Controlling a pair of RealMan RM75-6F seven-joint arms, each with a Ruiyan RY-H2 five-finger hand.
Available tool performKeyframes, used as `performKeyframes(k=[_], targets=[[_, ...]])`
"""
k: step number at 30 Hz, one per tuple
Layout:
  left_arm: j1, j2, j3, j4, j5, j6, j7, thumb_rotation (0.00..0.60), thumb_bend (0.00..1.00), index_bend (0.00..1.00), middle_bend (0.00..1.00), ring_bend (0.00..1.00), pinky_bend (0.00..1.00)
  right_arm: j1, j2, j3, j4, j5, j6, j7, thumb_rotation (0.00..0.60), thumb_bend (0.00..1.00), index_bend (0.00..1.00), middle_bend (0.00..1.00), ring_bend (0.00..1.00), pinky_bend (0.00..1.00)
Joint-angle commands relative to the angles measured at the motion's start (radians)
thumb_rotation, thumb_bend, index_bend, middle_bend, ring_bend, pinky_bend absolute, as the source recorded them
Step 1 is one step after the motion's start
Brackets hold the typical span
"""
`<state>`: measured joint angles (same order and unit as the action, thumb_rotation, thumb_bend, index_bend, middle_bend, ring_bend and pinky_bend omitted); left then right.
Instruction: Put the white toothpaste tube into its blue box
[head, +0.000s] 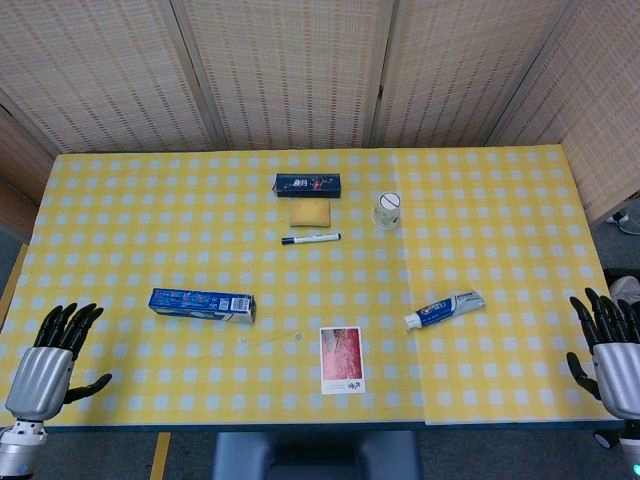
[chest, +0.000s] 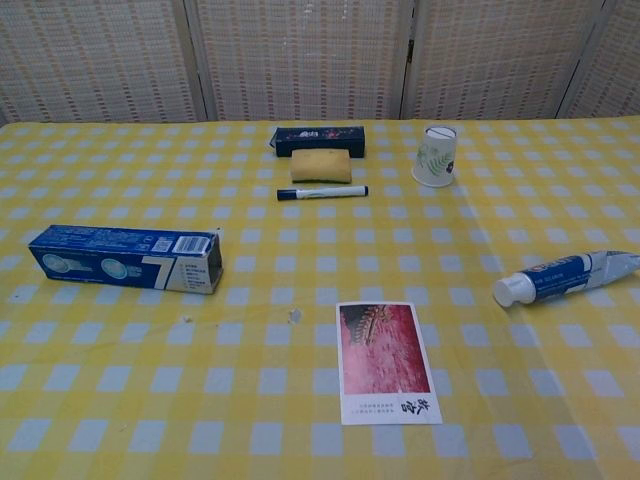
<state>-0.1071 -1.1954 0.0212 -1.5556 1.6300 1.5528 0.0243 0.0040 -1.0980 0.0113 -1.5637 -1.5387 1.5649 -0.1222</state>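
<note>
The white toothpaste tube (head: 445, 310) (chest: 562, 277) lies on the yellow checked table (head: 500, 220) at the right front, its cap pointing left. Its blue box (head: 202, 304) (chest: 125, 259) lies flat at the left front, with its open end facing right. My left hand (head: 55, 355) hovers at the table's front left corner, fingers spread and holding nothing, well left of the box. My right hand (head: 608, 350) is at the front right edge, fingers spread and holding nothing, right of the tube. Neither hand shows in the chest view.
A picture card (head: 341, 359) (chest: 386, 361) lies at the front centre. Farther back are a marker pen (head: 311, 238) (chest: 322, 193), a yellow sponge (head: 310, 214) (chest: 320, 166), a dark blue box (head: 309, 184) (chest: 319, 140) and a paper cup (head: 386, 210) (chest: 436, 156).
</note>
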Motion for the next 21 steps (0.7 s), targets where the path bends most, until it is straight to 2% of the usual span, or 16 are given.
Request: performKeyframes(k=[1,8,10,13,21], targets=[[0.001,0.004,0.004,-0.001,0.003,-0.005,0.0,0.6,0.15,0.14,0.13,0.01,0.0,0.001,-0.001,0.0,-0.003,-0.004,-0.003,-0.003,0.6,0.43,0.0,0.0,0.0,0.0],[-0.012,-0.01,0.01,0.018,0.048,-0.002,-0.023,0.6,0.15,0.16,0.14,0.02,0.0,-0.006,0.001,-0.008,-0.006,-0.031,0.01,-0.005,0.6,0.43,0.0,0.0,0.0,0.0],[-0.032,-0.028,0.008,0.041,0.073,-0.01,-0.063,0.6,0.15,0.23,0.21,0.07,0.03,-0.008,0.0,-0.01,-0.005,-0.034,0.011,-0.004,0.6,0.43,0.0,0.0,0.0,0.0],[-0.095,-0.035,-0.002,0.052,0.086,-0.091,-0.086,0.6,0.16,0.3,0.33,0.16,0.11,-0.003,-0.004,-0.008,-0.008,-0.03,-0.003,-0.008,0.6,0.43,0.0,0.0,0.0,0.0],[-0.279,-0.073,-0.076,0.073,0.002,-0.364,-0.05,0.6,0.17,0.31,0.36,0.21,0.2,0.021,-0.032,-0.002,-0.023,-0.02,-0.051,-0.081,0.6,0.43,0.0,0.0,0.0,0.0]])
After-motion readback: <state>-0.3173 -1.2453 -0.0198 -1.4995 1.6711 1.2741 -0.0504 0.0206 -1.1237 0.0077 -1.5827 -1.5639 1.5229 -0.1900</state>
